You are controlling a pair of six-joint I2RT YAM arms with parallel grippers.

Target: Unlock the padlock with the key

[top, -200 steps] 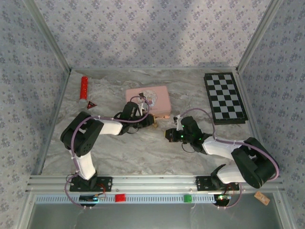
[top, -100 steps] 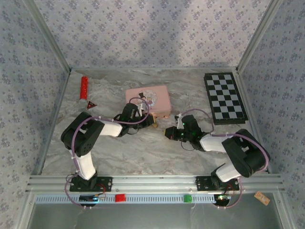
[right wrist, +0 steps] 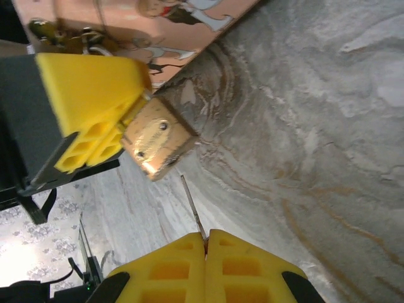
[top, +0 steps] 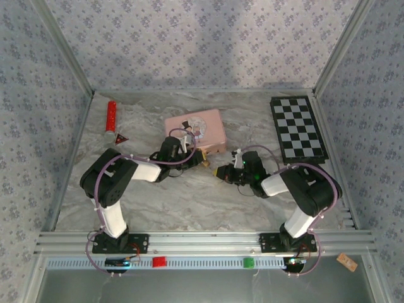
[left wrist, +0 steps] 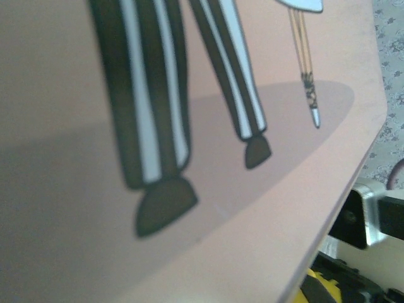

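The tiny brass padlock [right wrist: 156,146] hangs just off the marble table beside the pink tin [right wrist: 126,25]. My left gripper [top: 199,159] is shut on it, and one of its yellow fingers [right wrist: 95,107] presses the lock's side. My right gripper [right wrist: 206,237] is shut on the key [right wrist: 191,203]. The key's thin blade points up at the lock's underside, with the tip a short way below it. From above, the right gripper [top: 221,172] sits just right of the padlock [top: 206,163]. The left wrist view looks close onto the tin's lid [left wrist: 189,126].
A folded chessboard [top: 298,129] lies at the back right. A red stick [top: 112,117] and a small dark triangle [top: 120,137] lie at the back left. Patterned walls close in three sides of the table [top: 189,202].
My right arm has swung left, carrying the key closer to the padlock. The left gripper has closed a little more and stayed by the tin.
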